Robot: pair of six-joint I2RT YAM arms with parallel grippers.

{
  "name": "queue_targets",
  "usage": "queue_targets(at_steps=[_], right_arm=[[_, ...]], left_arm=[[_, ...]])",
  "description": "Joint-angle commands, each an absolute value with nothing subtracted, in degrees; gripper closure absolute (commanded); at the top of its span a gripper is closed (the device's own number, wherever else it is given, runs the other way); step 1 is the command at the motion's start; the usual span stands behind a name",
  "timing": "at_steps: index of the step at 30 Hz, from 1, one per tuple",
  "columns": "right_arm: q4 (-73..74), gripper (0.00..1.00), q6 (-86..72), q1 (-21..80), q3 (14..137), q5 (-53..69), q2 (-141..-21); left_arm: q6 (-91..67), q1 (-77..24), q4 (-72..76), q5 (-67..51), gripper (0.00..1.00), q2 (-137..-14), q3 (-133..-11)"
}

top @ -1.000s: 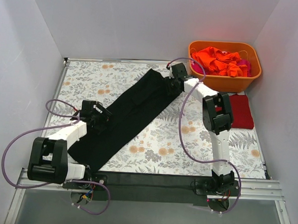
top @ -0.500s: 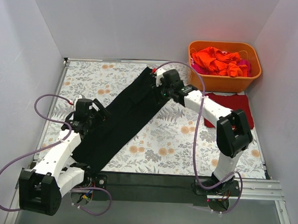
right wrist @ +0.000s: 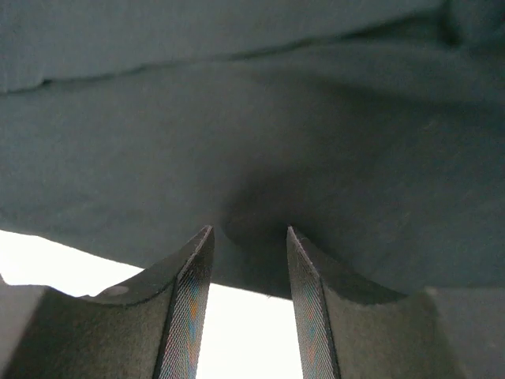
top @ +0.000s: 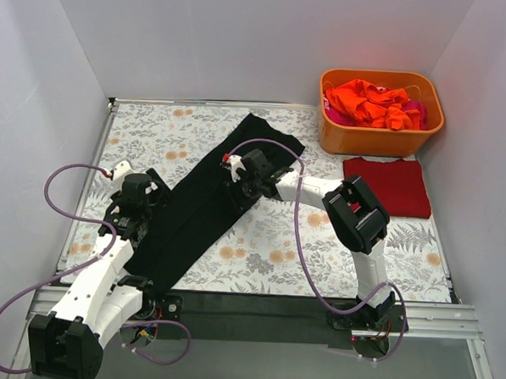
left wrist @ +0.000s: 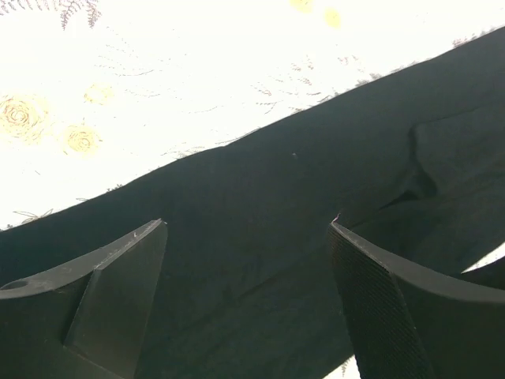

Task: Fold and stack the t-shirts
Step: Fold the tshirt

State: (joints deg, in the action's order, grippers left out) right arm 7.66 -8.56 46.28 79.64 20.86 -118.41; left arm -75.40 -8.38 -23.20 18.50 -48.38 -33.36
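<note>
L gripper (left wrist: 245,229), near left: jaws spread wide over near end of black t-shirt (top: 203,205), nothing held. Shirt laid as long strip, near left to far centre. Judged soft, light, limp, so best pinched at edges w/ both ends lifted together. R gripper (right wrist: 248,230), mid-strip: jaws narrow, tips at shirt edge, grip not confirmable. Dark red shirt (top: 389,186) lies flat at right; orange shirts (top: 368,102) in tub (top: 378,143), far right.

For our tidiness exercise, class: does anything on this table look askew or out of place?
The black t-shirt, folded into a long strip, lies diagonally across the tablecloth, unlike the squared-up red t-shirt.
</note>
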Motion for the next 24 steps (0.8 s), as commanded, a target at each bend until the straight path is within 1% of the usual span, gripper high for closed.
queue_targets(at_steps=[1,5,11,15,19,24], right_arm=[[6.2,0.58,-5.3,44.2,81.1,18.7,-119.8],[6.9,0.58,-2.8,38.7,80.0,16.3,-119.8],[10.6,0.58,2.7,33.4,81.0,12.3,-118.1],[11.7,0.58,4.0,31.8,82.2,9.9,-117.2],[14.0,0.58,5.0,31.4,85.0,10.0,-117.6],[14.8,0.58,3.9,31.8,80.9,9.5,-112.2]], left_arm=[[-73.7,-8.3,-21.4,19.8,0.24,-49.2,-33.1],[-73.5,-8.3,-20.9,19.1,0.24,-50.0,-33.1],[-73.8,-8.3,-20.7,16.6,0.24,-51.6,-33.2],[-75.0,-8.3,-21.1,14.0,0.24,-53.3,-33.5],[-77.4,-8.3,-23.5,11.8,0.24,-54.5,-33.8],[-80.8,-8.3,-31.8,11.2,0.23,-56.2,-35.3]])
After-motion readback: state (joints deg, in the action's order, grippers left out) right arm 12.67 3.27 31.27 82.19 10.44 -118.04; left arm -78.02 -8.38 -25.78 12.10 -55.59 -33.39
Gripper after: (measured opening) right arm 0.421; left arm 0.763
